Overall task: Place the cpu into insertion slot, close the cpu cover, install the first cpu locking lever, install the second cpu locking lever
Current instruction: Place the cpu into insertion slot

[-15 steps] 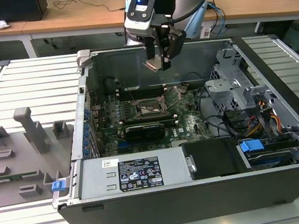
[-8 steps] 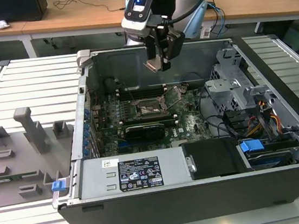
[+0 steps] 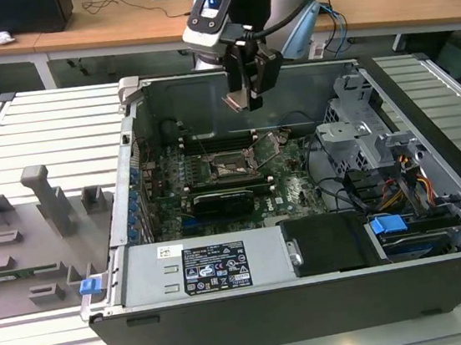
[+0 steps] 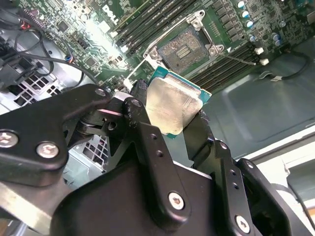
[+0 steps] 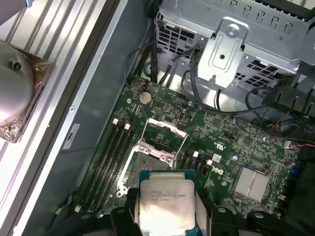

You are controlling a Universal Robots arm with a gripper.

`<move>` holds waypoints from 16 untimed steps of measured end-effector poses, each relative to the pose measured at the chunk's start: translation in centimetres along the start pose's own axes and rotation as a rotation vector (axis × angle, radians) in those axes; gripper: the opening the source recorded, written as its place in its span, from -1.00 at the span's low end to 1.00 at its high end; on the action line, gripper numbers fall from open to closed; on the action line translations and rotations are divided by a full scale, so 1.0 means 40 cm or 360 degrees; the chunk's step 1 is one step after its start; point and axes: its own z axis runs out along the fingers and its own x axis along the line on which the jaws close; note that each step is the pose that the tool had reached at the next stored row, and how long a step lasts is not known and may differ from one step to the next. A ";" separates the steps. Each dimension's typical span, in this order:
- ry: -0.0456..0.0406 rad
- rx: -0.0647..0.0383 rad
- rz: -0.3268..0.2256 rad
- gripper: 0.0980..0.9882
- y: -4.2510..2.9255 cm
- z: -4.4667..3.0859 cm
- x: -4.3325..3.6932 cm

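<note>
My gripper [image 3: 245, 86] hangs above the open computer case, shut on the cpu [image 3: 236, 102], a small flat silvery chip. In both wrist views the cpu [image 4: 172, 105] [image 5: 165, 204] sits between the two black fingers [image 4: 140, 96], gripped by its edges. The insertion slot [image 3: 230, 166] lies uncovered on the green board well below the chip, its dark pin field showing [image 4: 184, 49] [image 5: 147, 162]. The cpu cover [image 5: 165, 129] stands swung up at the socket's side towards the drive cage [image 3: 270, 144]. A thin metal lever [image 4: 238, 59] lies beside the socket.
Long black memory slots [image 5: 115, 152] flank the socket. A long black card [image 3: 221, 199] lies in front of it. A power supply [image 3: 213, 267] fills the case's front, and a metal drive cage [image 3: 352, 136] with cables stands at the exterior view's right. Grey fixtures [image 3: 41, 204] sit outside the case.
</note>
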 end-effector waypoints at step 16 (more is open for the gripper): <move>-0.0021 -0.0003 0.0238 0.00 -0.002 0.018 0.000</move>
